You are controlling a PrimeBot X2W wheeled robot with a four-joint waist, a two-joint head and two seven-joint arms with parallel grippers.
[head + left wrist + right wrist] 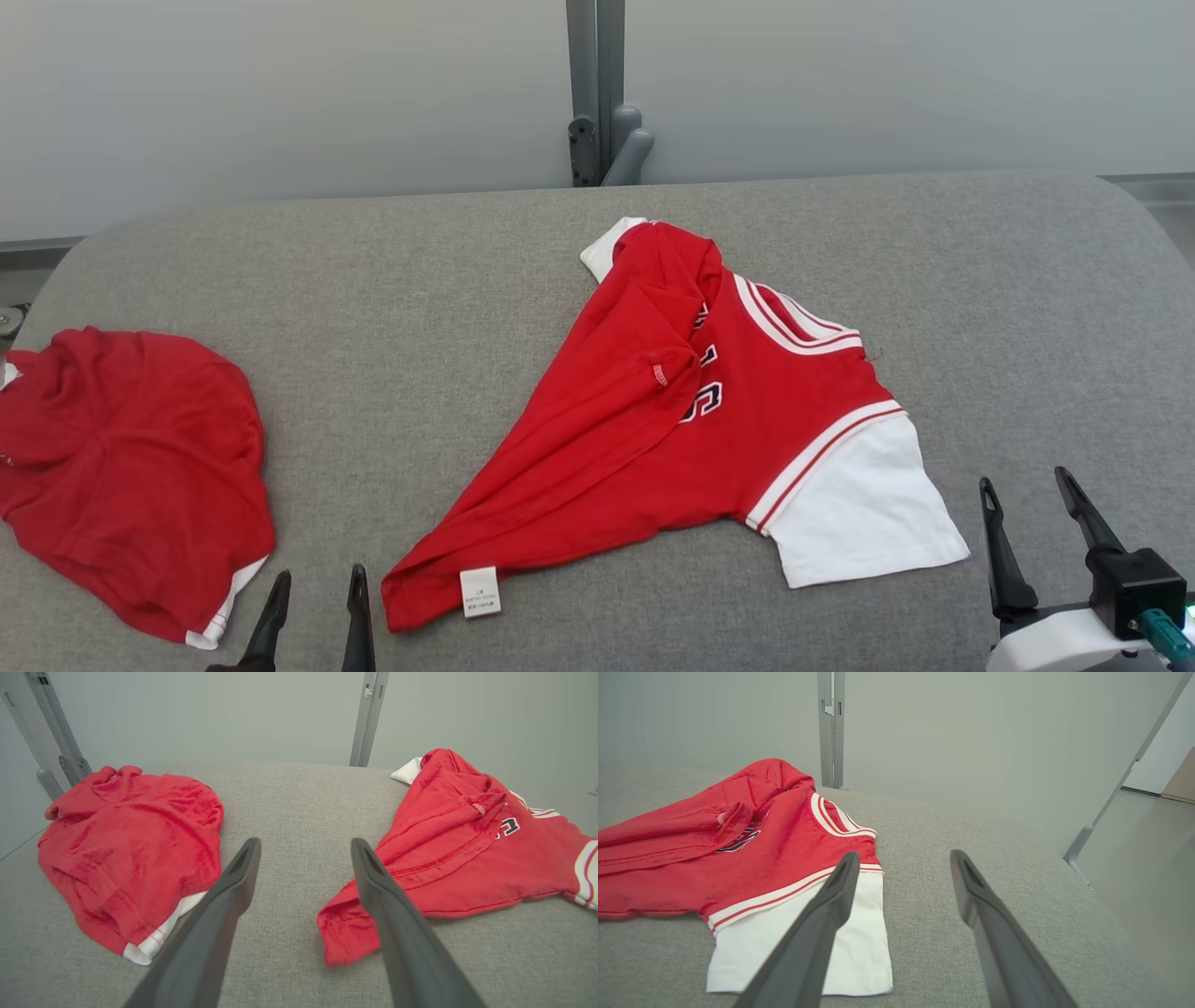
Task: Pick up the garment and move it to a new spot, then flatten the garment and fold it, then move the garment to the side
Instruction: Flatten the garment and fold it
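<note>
The shirt (709, 411) lies in the middle of the desk (420, 280). It is red with white sleeves and it is not flat. One side is folded over the front and hides part of the dark letters.

The shirt lies slanted. Its long way runs from the near left to the far right. The bottom corner, with a small white label (480, 592), points at the left hand (318, 571). That corner is just to the right of this hand and a bit ahead of it. In the left wrist view the corner sits right by the right finger of the left hand (304, 842).

One white sleeve (864, 513) sticks out to the near right. It lies to the left of the right hand (1025, 478), near it but not touching. In the right wrist view the sleeve (803, 952) lies under the left finger of the right hand (904, 854).

Both hands are released, with fingers spread wide and nothing in them. Both hang near the front edge of the desk. The left hand looks a little nearer to the shirt, so it may reach the corner first.

A second red cloth (131, 476) lies in a heap at the left, well apart from the shirt.

The desk is soft grey cloth with round corners. Behind it stands a plain pale wall (280, 93) with a grey post (597, 93). A grey floor (1148, 858) shows off to the right.
</note>
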